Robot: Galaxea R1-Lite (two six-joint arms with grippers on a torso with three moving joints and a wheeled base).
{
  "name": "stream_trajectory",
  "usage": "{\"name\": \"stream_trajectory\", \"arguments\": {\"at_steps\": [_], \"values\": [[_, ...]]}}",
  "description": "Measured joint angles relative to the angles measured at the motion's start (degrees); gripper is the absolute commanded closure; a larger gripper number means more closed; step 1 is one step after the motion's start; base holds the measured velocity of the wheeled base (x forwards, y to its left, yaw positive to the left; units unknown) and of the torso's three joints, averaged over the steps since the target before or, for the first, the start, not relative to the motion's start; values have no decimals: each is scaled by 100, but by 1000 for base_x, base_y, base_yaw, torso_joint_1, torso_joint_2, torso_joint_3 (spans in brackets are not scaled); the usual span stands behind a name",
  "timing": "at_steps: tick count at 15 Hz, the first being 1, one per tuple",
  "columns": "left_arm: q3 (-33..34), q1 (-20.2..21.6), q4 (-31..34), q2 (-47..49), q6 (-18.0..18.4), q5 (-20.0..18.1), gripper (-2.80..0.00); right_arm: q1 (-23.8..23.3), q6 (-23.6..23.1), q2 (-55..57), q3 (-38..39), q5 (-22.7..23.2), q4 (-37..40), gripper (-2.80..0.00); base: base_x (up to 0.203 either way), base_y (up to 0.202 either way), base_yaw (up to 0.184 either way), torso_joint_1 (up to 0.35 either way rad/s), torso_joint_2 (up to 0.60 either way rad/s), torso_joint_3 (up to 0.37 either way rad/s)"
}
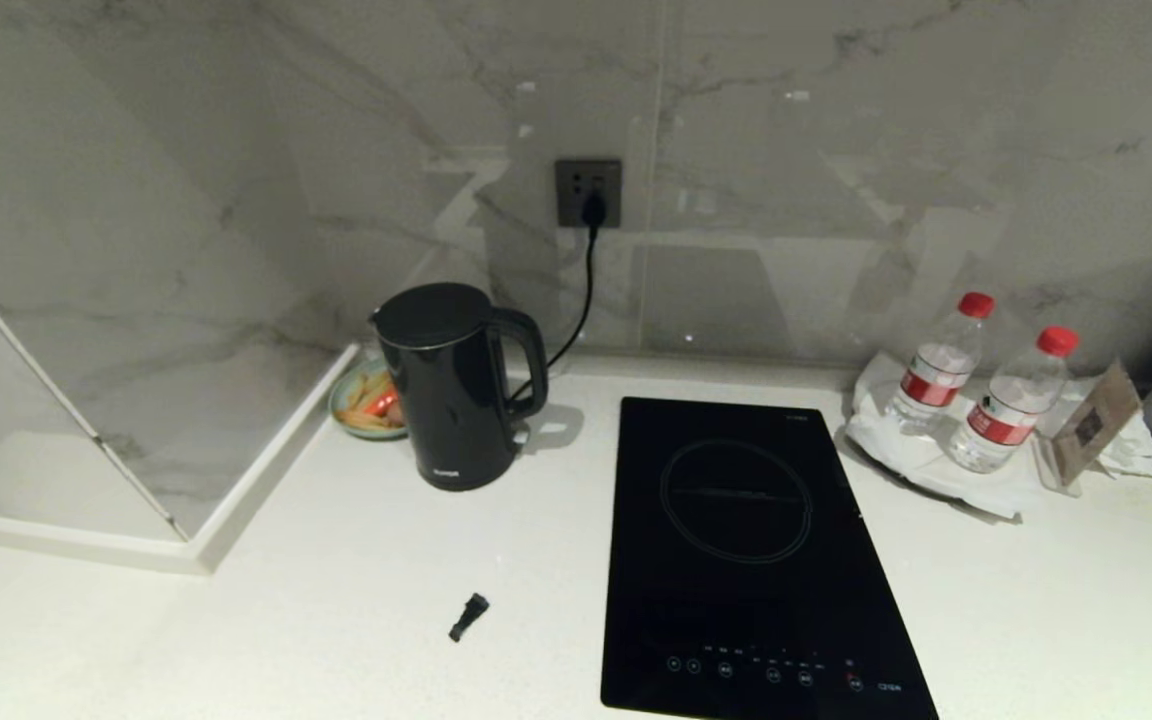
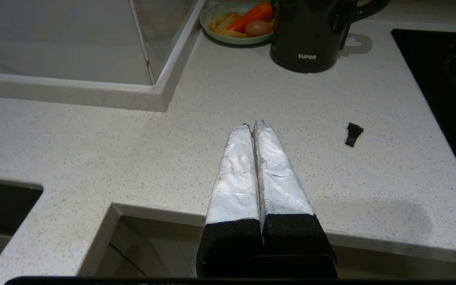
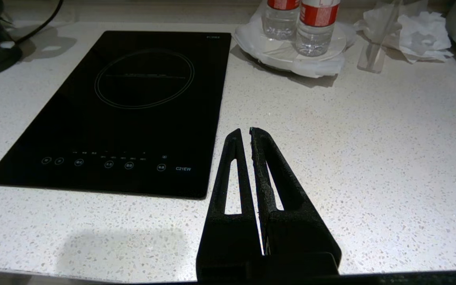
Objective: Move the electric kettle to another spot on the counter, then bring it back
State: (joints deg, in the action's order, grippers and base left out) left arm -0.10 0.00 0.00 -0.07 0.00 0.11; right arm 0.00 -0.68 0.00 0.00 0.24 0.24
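The black glossy electric kettle (image 1: 456, 385) stands upright at the back of the white speckled counter (image 1: 336, 600), its loop handle turned to the right; its lower body also shows in the left wrist view as the kettle (image 2: 311, 39). Neither arm shows in the head view. My left gripper (image 2: 251, 126), with foil-wrapped fingers pressed together, is shut on nothing above the counter's front edge, well short of the kettle. My right gripper (image 3: 244, 131), black and shut on nothing, hovers over the counter beside the hob's front right corner.
A black induction hob (image 1: 746, 550) lies right of the kettle. Behind the kettle sits a green plate of food (image 1: 361, 400); a cord (image 1: 581, 300) runs up to a wall socket. Two water bottles (image 1: 976, 390) stand on a white plate at the back right. A small black piece (image 1: 468, 616) lies on the counter.
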Motion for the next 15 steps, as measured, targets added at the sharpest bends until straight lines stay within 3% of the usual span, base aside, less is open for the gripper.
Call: {"name": "stream_trajectory", "arguments": {"at_steps": [15], "values": [[0,0,-7,2,-16,2,0,0,1,0,0,-1,1,0,0,0,0,3,2,-181]]}}
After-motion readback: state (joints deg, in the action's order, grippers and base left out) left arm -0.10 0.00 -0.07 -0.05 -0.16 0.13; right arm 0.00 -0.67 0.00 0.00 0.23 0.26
